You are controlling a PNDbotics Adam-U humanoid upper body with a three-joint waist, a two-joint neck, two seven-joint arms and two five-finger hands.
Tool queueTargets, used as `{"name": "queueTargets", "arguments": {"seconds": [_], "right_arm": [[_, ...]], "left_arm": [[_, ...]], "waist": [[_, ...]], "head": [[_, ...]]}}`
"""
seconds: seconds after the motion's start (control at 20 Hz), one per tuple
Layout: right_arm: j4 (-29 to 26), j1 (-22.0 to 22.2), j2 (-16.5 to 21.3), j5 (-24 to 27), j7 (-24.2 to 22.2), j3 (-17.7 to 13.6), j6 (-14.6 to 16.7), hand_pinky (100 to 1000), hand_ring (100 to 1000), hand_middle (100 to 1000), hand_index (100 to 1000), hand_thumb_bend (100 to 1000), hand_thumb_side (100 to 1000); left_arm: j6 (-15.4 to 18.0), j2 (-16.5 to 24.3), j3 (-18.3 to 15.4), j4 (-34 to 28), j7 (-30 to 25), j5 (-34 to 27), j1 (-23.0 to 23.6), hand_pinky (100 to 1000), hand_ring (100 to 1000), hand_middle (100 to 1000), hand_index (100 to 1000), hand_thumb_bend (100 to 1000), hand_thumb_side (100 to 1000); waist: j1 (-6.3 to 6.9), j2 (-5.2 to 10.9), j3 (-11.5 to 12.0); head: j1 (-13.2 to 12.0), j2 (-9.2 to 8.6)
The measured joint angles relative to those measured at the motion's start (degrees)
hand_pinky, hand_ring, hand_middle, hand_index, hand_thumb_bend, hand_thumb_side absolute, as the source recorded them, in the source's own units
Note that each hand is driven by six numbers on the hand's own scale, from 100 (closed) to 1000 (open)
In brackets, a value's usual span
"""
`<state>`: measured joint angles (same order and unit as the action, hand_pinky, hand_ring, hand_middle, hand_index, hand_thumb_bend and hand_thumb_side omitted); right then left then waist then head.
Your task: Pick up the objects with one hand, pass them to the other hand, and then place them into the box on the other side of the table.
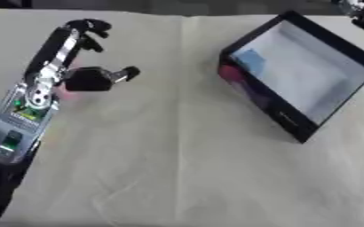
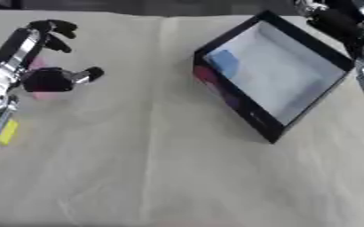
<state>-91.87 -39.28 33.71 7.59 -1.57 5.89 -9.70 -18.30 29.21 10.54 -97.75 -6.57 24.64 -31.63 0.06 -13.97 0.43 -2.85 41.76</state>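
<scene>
Left hand (image 2: 41,66) near desk (image 1: 177,168) left edge, fingers curled over pink object (image 2: 37,80), grasp unconfirmed; box (image 1: 302,75) at far right awaits drop; right hand (image 2: 333,20) far-right corner, finger state unclear

Your table (image 1: 177,168): cream cloth, creased. Black box (image 1: 302,73) sits well right of your left hand's fingers (image 2: 57,29); pink object (image 2: 37,66) and yellow object (image 2: 8,132) under that arm.

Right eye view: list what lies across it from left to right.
Yellow object at the left edge → left hand, fingers curled above a pink object → bare cloth of the table → black box with a blue item inside → right arm at the right edge.
</scene>
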Motion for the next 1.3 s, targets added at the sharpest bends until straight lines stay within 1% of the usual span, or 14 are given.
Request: {"name": "queueTargets", "arguments": {"seconds": [0.05,0.2,0.3,0.45,0.6,0.75,1.0,1.3], "right_arm": [[0.0,0.0,0.2,0.4,0.1,-0.2,0.1,891,848,923,921,100,549],[-0.5,0.5,0.9,1.3,0.2,-0.6,0.1,891,849,926,925,100,548],[-0.7,0.6,1.1,1.9,0.4,-0.7,0.1,891,849,927,926,100,552],[-0.8,0.9,1.6,2.6,0.7,-1.1,0.1,892,850,928,934,100,558],[-1.0,1.0,2.1,3.1,1.0,-1.5,0.0,891,848,926,932,100,561],[-1.2,1.5,2.5,3.3,1.3,-1.7,-0.1,891,847,924,931,100,564],[-1.7,1.9,2.5,3.3,1.4,-1.7,-0.2,891,845,923,930,100,568],[-1.7,2.1,2.9,3.3,1.5,-1.9,-0.1,891,843,921,929,100,569]], "left_arm": [[-0.2,0.8,-0.3,0.0,-0.5,0.0,0.2,780,659,716,842,671,353],[-0.3,3.8,-0.9,-0.7,-2.6,-0.4,1.1,784,672,720,844,708,381],[0.2,6.2,-1.0,-1.4,-4.6,-1.5,1.9,787,680,723,847,714,391],[1.5,10.0,-1.0,-2.7,-8.3,-4.4,3.7,790,698,728,849,722,414],[3.1,14.0,-1.0,-4.7,-12.1,-6.8,5.7,792,710,732,850,725,416],[4.2,17.6,-1.3,-6.3,-14.7,-8.1,7.0,793,716,733,850,726,417],[5.4,22.0,-2.7,-7.7,-17.0,-10.1,8.7,803,736,739,849,737,426],[8.5,26.0,-3.7,-7.0,-20.4,-10.9,9.5,821,773,755,851,792,406]], "waist": [[0.06,0.07,0.0],[0.35,0.25,0.3],[0.56,0.26,0.4],[0.61,0.26,0.4],[0.64,0.26,0.5],[0.64,0.26,0.7],[0.64,0.26,0.7],[0.64,0.26,0.7]], "head": [[0.0,0.02],[0.0,0.30],[0.0,0.48],[0.1,0.49],[0.1,0.52],[0.0,0.55],[-0.2,0.98],[-0.4,1.03]]}}
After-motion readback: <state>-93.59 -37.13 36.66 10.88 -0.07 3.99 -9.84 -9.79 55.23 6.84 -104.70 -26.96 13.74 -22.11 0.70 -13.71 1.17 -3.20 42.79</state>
